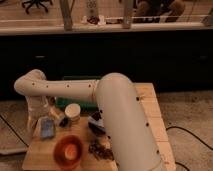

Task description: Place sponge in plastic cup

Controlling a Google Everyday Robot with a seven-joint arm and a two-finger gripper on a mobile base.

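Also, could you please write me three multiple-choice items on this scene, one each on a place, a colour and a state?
1. The gripper is: A up by the windows; B beside the sponge at the table's left; C on the floor.
2. The front bowl is: A white; B green; C orange.
3. The sponge is: A inside a cup; B outside every cup; C inside the bowl.
Key: B, it hangs right at the sponge; C, its rim shows orange; B, no cup surrounds it.

A pale wooden tabletop fills the lower frame, standing on grey floor. Behind it a dark low wall spans the middle. Above are a light ledge, metal posts, and an office chair at upper left.
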